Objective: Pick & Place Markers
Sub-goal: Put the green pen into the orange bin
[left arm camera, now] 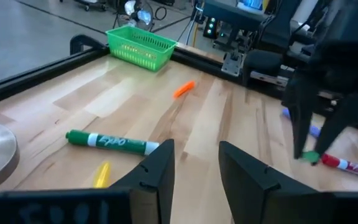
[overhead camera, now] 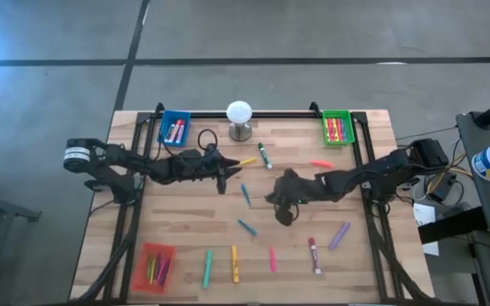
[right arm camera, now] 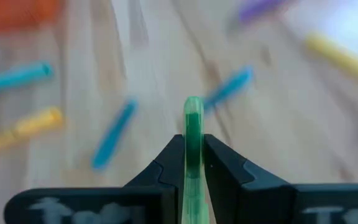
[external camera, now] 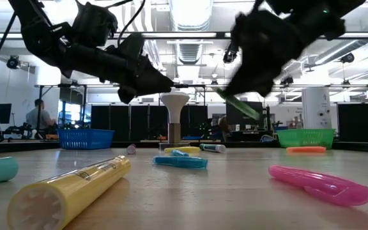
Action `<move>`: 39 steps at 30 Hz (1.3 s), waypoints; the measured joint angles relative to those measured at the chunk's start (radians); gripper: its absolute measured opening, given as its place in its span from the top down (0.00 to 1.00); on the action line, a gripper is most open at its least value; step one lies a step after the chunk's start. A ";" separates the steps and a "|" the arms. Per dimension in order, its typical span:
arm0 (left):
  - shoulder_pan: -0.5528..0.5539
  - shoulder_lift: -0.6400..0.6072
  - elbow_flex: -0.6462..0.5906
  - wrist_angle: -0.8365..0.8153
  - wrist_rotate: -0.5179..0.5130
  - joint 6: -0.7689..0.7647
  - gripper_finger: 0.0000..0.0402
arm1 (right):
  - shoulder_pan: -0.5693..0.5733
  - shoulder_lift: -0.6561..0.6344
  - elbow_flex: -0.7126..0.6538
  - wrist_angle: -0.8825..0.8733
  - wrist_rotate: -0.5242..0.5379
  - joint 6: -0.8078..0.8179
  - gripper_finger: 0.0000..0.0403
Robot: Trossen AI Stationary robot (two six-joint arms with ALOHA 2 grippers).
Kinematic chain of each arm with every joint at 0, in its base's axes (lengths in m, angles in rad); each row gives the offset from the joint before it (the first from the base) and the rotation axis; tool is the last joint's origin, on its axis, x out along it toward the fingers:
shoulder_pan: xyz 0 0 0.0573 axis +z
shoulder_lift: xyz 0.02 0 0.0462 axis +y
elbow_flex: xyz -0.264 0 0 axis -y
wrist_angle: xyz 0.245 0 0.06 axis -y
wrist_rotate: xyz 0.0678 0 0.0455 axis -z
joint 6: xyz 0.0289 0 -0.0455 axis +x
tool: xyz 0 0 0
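Right hand (right arm camera: pixel 193 163) clamped on a green marker (right arm camera: pixel 192 130), lifted over desk (overhead camera: pixel 185 229) centre. Left hand (left arm camera: pixel 194 163) parted, empty, around ten o'clock. Thin grip: could slip if swung toward green tray (overhead camera: pixel 337 127) at one o'clock. Loose markers scattered on wood; open workshop behind.
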 joint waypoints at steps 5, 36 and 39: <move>-0.001 0.000 0.027 0.004 0.054 -0.010 0.70 | -0.037 0.021 -0.001 0.242 0.049 -0.113 0.89; -0.003 -0.001 0.103 0.004 0.128 -0.298 0.70 | -0.131 0.032 0.001 0.491 0.102 -0.065 0.89; -0.003 -0.001 0.103 0.004 0.128 -0.298 0.70 | -0.142 0.032 0.001 0.492 0.102 -0.038 0.89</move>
